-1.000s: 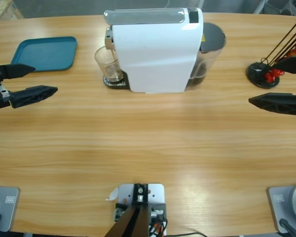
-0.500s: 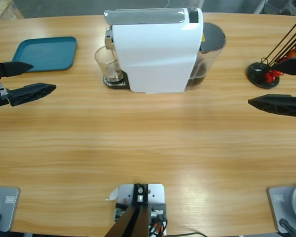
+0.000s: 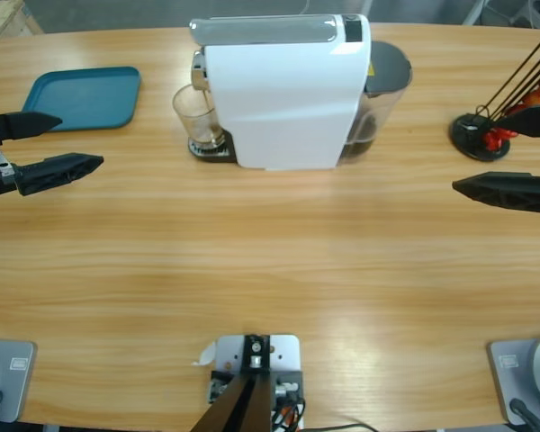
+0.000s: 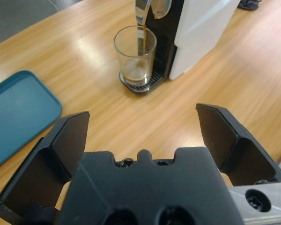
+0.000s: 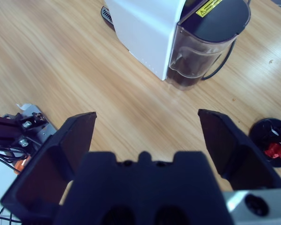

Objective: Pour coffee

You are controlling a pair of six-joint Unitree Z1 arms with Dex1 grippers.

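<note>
A white coffee machine (image 3: pixel 283 94) stands at the back middle of the table. A clear glass (image 3: pixel 196 117) sits on its drip tray under the spout. In the left wrist view a thin brown stream of coffee (image 4: pixel 141 42) runs into the glass (image 4: pixel 136 58), with a tan layer at the bottom. My left gripper (image 3: pixel 58 144) hovers open at the left edge, well short of the glass. My right gripper (image 3: pixel 504 153) is open at the right edge, away from the machine. Nothing is between either pair of jaws.
A teal tray (image 3: pixel 83 97) lies at the back left, beside the left gripper. A black stand with thin rods and red capsules (image 3: pixel 486 135) stands at the back right near the right gripper. The machine's dark water tank (image 5: pixel 201 51) faces the right arm.
The left gripper has not moved. The right arm holds still.
</note>
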